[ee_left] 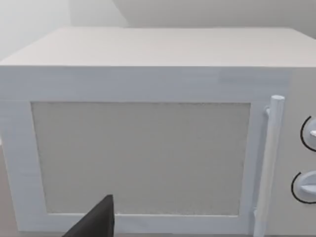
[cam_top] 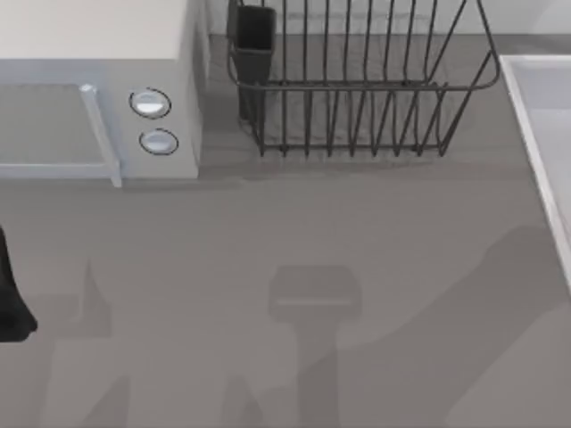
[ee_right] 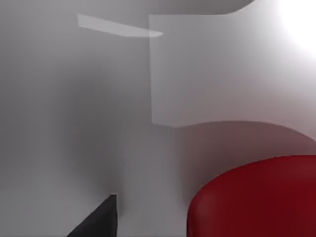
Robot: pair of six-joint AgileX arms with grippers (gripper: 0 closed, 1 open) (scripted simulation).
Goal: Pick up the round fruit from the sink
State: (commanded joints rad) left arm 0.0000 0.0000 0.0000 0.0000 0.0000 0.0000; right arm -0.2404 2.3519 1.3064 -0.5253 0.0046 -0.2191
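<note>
We are nearing the round fruit (ee_right: pixel 254 197) at the frame's lower right inside the sink (ee_right: pixel 98 123), judging we should centre our right claw, its opening untellable, before closing.

One microwave (cam_top: pixel 98 89) with two knobs (cam_top: pixel 150 103); one wire dish rack (cam_top: pixel 357 89); one sink (cam_top: pixel 540 125); one round fruit (ee_right: pixel 256 197).

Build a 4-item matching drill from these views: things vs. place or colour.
Things:
1. round fruit
2. dish rack
3. microwave
4. sink

Descriptions:
A. dark wire, at the table's back, middle
B. pale basin at the table's right edge
C. glossy red, close before the right wrist camera
D. white box with two silver knobs, back left

Pairs: 1-C, 2-A, 3-D, 4-B
</note>
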